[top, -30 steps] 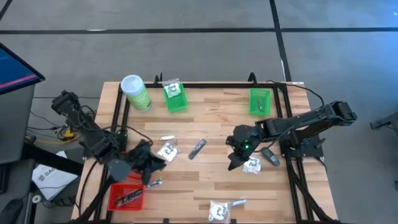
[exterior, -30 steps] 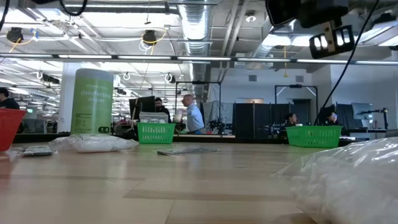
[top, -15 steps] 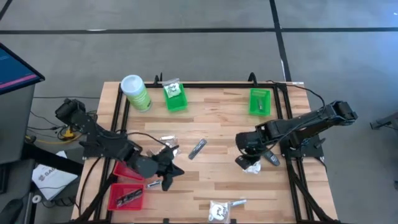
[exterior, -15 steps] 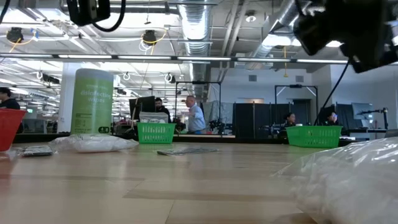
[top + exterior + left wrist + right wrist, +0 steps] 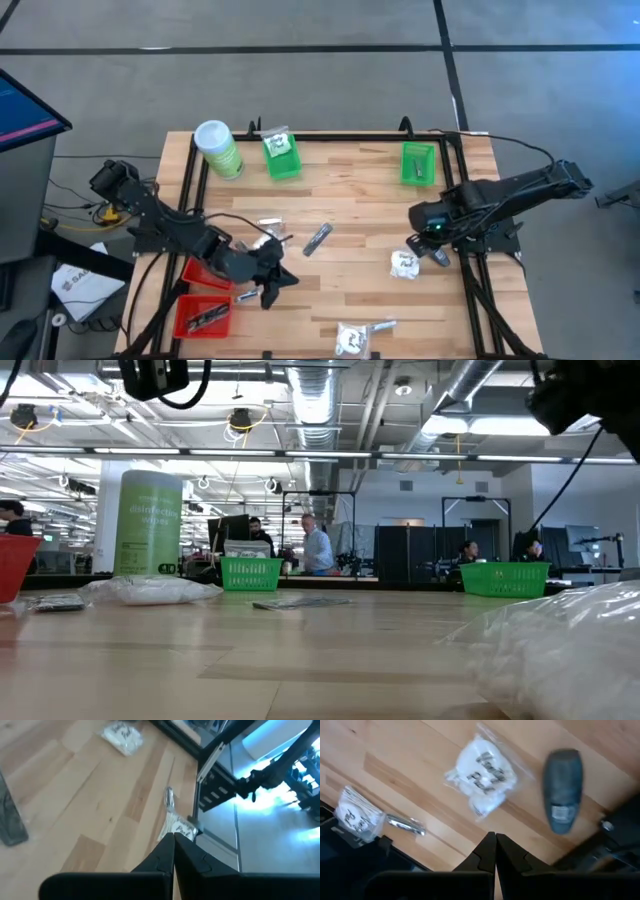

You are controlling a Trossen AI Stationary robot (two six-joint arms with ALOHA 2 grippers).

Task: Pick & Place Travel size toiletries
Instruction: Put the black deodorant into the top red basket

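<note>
Toiletries remain scattered across the wooden table (image 5: 330, 205) as both arms move with nothing in their claws. The right gripper (image 5: 424, 222), which a second ago hung high near a white packet (image 5: 404, 264) at right of centre in the overhead view, has pulled away toward the right edge; its fingers (image 5: 488, 851) are pressed flat together and empty, and the packet lies loose on the wood, just beside a dark oval piece (image 5: 435, 254). That looks like a missed or abandoned pick, so the packet likely needs a fresh approach. The left gripper (image 5: 283, 279), a second ago near the red basket (image 5: 203, 316) in the lower left, has swung out over the boards toward lower centre; its fingers (image 5: 169, 851) are likewise clenched on nothing. Its wrist camera looks toward another packet with a silvery sachet (image 5: 355, 336) at bottom centre, possibly its next target. Elsewhere, a dark stick (image 5: 318, 238) sits mid-table, a small packet (image 5: 262, 242) lies just above the left gripper, and two green baskets (image 5: 281, 156) stand along the upper edge beside a tall light-green canister (image 5: 218, 149). Judging by the spread, most of the sorting is still ahead.
</note>
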